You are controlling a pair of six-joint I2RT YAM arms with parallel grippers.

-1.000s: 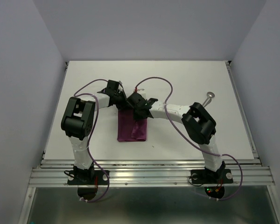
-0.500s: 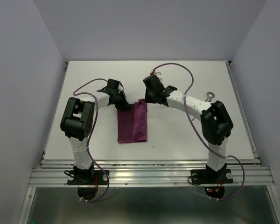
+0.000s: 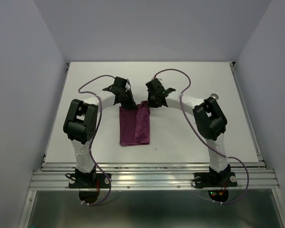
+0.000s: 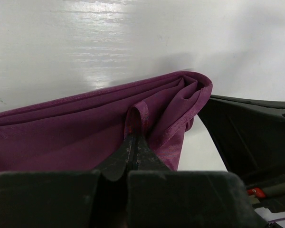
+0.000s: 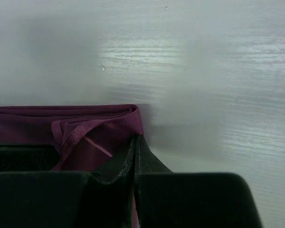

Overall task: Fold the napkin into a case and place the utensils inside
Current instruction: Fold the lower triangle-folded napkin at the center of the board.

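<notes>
napkin [image 3: 134,126] lies folded in a narrow strip at table [image 3: 204,76] centre. at its far edge, left gripper [image 3: 128,105] jaws pinch a raised fold; right gripper [image 3: 149,103] jaws clamp the right corner. spoon [image 3: 213,96] lies far right.

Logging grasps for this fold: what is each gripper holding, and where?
Both hold the napkin at its far end: the left gripper pinches a raised fold of the edge; the right gripper appears shut on the right corner.

Pale walls [image 3: 19,71] flank a white table [image 3: 190,137] fronted by metal rails [image 3: 152,178].
</notes>
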